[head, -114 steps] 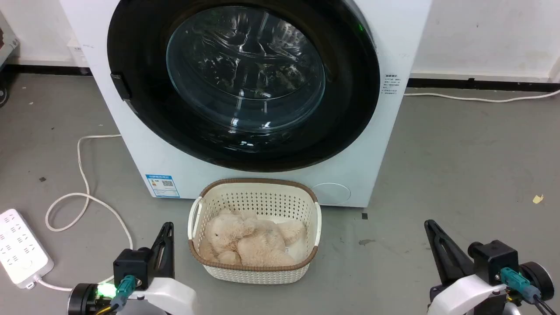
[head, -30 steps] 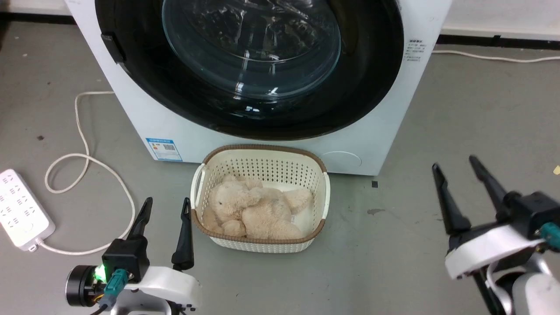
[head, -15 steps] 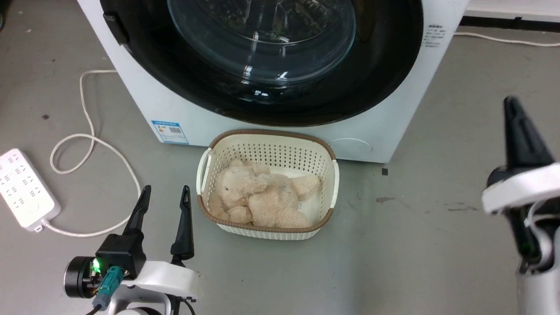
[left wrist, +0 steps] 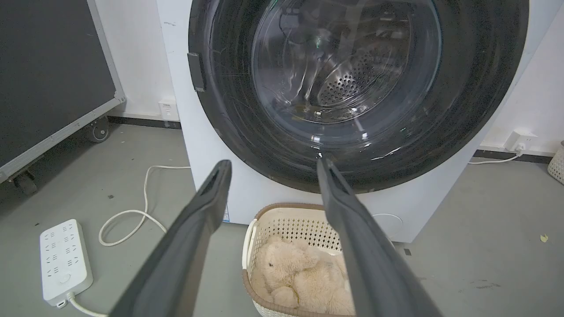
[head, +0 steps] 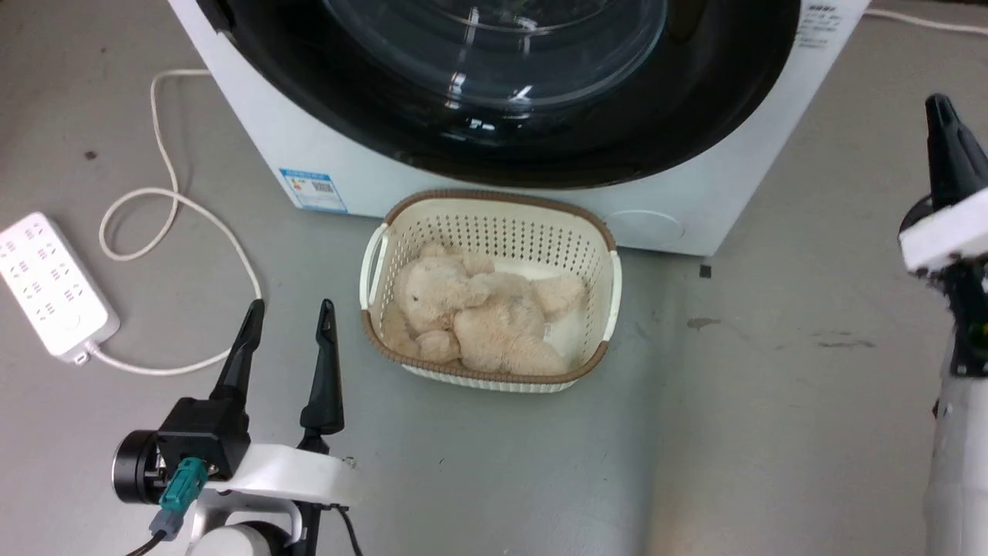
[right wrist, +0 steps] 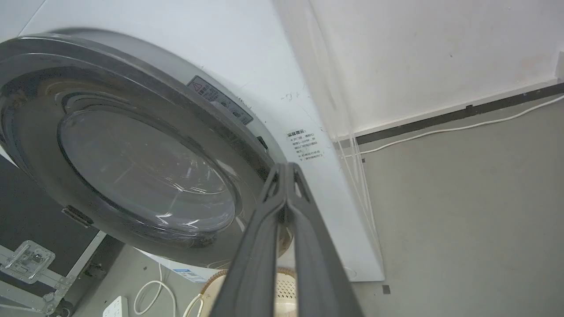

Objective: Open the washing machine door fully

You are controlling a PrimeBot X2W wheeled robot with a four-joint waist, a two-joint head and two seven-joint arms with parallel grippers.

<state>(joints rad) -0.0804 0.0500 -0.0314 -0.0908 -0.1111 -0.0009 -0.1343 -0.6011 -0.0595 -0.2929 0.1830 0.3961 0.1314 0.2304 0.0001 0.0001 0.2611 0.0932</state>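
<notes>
The white washing machine [head: 324, 166] stands at the top of the head view. Its door [head: 617, 131], a glossy black disc with a clear glass bowl, stands ajar. My left gripper [head: 290, 309] hovers over the floor left of the basket, open and empty. In the left wrist view it [left wrist: 273, 164] points at the lower part of the door [left wrist: 246, 123], well short of it. My right gripper [head: 940, 108] is raised at the far right, shut on nothing. In the right wrist view it [right wrist: 286, 168] points at the door's right edge [right wrist: 246, 145] on the machine [right wrist: 264, 66].
A cream basket [head: 494, 202] holding a plush bear [head: 478, 313] sits on the floor against the machine's front. A white power strip [head: 50, 286] and its looped cable [head: 166, 193] lie to the left. A black wheeled case [left wrist: 53, 79] stands further left.
My right gripper went from open to shut and rose along the right side toward the machine. The head view shifted as the camera moved. The left gripper opened in place.
</notes>
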